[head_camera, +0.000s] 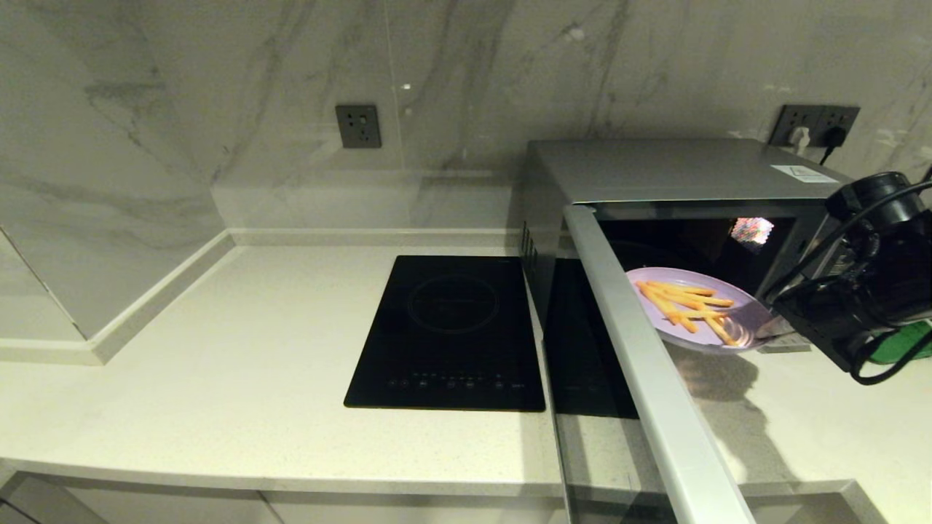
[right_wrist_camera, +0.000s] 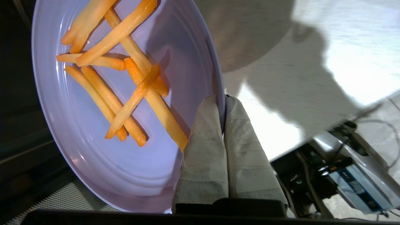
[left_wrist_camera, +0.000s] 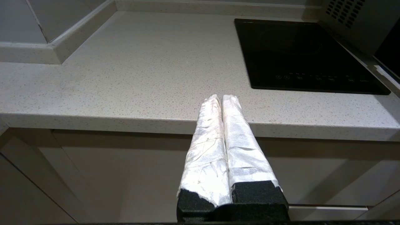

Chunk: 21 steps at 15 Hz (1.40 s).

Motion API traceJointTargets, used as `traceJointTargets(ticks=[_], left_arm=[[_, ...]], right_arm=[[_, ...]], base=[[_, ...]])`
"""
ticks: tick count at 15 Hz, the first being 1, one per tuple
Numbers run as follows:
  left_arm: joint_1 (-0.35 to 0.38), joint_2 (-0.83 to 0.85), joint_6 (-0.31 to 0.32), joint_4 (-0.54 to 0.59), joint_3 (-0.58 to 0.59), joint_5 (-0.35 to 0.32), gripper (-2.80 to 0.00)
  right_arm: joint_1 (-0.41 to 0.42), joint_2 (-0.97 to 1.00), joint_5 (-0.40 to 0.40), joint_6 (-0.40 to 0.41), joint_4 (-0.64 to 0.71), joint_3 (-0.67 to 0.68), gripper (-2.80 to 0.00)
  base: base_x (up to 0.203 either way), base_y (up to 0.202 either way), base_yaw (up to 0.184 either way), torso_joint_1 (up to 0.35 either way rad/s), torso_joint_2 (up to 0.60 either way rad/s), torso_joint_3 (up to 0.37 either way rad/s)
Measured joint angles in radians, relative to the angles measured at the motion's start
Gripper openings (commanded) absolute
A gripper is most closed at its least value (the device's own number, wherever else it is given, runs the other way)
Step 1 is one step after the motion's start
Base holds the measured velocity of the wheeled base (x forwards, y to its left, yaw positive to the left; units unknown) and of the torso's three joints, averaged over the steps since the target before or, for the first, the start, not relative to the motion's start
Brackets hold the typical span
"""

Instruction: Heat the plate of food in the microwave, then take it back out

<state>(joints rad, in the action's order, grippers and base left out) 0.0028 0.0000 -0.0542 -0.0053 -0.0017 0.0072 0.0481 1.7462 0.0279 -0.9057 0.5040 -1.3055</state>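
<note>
Fries lie in a loose pile on the plate of food [head_camera: 695, 308], and the plate hangs in the air right at the open mouth of the microwave [head_camera: 677, 175]. Part of it is over the dark inside and part is over the counter [head_camera: 218, 349]. The microwave door [head_camera: 641, 364] swings wide open toward the robot.

The right gripper [right_wrist_camera: 222, 103] is pinched tight on the plate's edge, one finger on top and one below. The rim is thin, so the hold is small. From the pictures alone I cannot tell if the plate is going in or coming out.

To do this step well, the arm should keep the plate flat so no fries slide off. It should move slowly and in a straight line through the opening. The plate should stay clear of the door on one side and the wall of the microwave on the other. It should not be let go until its bottom rests on something flat.

The left gripper [left_wrist_camera: 221, 103] is parked above counter height in front of the counter edge, near the black hob [head_camera: 451, 331]. Its two wrapped fingers are pressed together and hold nothing.
</note>
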Motion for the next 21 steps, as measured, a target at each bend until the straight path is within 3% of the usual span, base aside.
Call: traceJointTargets(ticks=[3, 6, 11, 14, 18, 21], left_arm=[[0.0, 0.0, 0.0, 0.0, 0.0, 0.0, -2.8], [0.0, 0.0, 0.0, 0.0, 0.0, 0.0, -2.8], [0.0, 0.0, 0.0, 0.0, 0.0, 0.0, -2.8], [0.0, 0.0, 0.0, 0.0, 0.0, 0.0, -2.8], [0.0, 0.0, 0.0, 0.0, 0.0, 0.0, -2.8], [0.0, 0.0, 0.0, 0.0, 0.0, 0.0, -2.8]], right_arm=[[0.121, -0.113, 0.047, 0.062, -0.002, 0.118, -2.8], [0.314, -0.204, 0.101, 0.165, -0.002, 0.22, -2.8], [0.775, -0.263, 0.271, 0.438, -0.001, 0.319, -2.8], [1.007, -0.223, 0.378, 0.634, -0.001, 0.336, -2.8], [1.144, -0.097, 0.553, 0.863, -0.002, 0.324, -2.8], [1.156, -0.018, 0.64, 0.907, -0.002, 0.291, -2.8]], base=[[0.0, 0.0, 0.0, 0.0, 0.0, 0.0], [0.0, 0.0, 0.0, 0.0, 0.0, 0.0], [0.0, 0.0, 0.0, 0.0, 0.0, 0.0], [0.0, 0.0, 0.0, 0.0, 0.0, 0.0], [0.0, 0.0, 0.0, 0.0, 0.0, 0.0], [0.0, 0.0, 0.0, 0.0, 0.0, 0.0]])
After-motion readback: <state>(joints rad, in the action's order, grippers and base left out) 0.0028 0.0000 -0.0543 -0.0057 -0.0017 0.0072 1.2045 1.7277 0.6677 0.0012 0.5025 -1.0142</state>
